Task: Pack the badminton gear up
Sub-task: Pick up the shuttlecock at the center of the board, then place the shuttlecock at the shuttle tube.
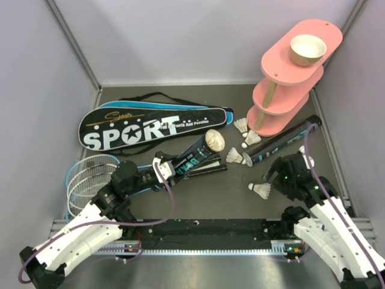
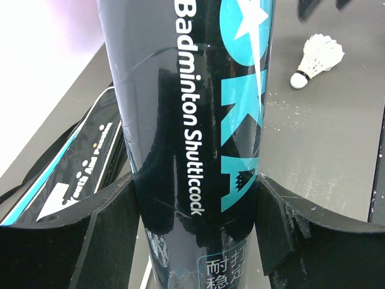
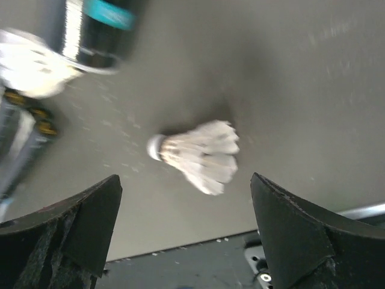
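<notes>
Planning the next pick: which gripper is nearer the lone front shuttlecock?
Right: the right gripper hangs open close to the shuttlecock; the left gripper holds a black tube to its left.

racket bag behind tube, rackets left, shuttlecock seemingly right

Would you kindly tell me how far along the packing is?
At least one shuttlecock looks packed, in the held tube. In hand: the left fingers grip one black tube; the right fingers stand open near a loose shuttlecock. Left: other shuttlecocks, the second tube, rackets, all outside the bag.
</notes>
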{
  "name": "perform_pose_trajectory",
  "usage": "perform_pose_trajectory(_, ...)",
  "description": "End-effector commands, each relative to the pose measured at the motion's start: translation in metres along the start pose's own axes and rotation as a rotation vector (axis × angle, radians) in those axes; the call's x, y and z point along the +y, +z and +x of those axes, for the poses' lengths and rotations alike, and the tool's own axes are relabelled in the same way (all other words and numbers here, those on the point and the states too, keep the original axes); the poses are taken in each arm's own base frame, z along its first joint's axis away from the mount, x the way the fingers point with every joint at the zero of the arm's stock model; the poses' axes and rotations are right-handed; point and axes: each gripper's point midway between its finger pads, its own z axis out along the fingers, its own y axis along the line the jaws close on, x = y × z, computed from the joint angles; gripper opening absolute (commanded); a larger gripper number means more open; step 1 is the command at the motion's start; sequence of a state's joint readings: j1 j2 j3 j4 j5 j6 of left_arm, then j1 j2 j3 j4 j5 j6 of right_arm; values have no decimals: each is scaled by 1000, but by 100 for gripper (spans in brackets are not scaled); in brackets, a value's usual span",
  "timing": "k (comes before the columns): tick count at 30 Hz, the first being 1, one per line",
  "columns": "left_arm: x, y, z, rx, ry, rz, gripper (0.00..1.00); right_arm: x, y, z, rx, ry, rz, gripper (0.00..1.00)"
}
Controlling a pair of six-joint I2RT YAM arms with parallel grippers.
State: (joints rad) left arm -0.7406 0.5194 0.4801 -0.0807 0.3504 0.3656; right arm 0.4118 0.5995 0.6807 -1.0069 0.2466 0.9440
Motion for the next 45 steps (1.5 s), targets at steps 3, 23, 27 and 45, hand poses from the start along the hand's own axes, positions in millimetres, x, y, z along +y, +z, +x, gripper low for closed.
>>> perform_pose_trajectory(3, 10, -3, -41, -137, 46, -33, 4, 1, 29, 39, 140, 61, -71, 83)
perform_pose_trajectory(23, 5, 2, -37, -122, 40, -1, 4, 110, -80, -38, -66, -247, -574, 0)
perform_pose_trajectory(27, 3, 4, -35, -116, 33, 16, 4, 169, -167, -42, 33, -518, -902, 0)
perform_pose_trajectory(45, -3, 6, -33, -110, 30, 50, 4, 250, -247, -5, 262, -888, -1018, 0)
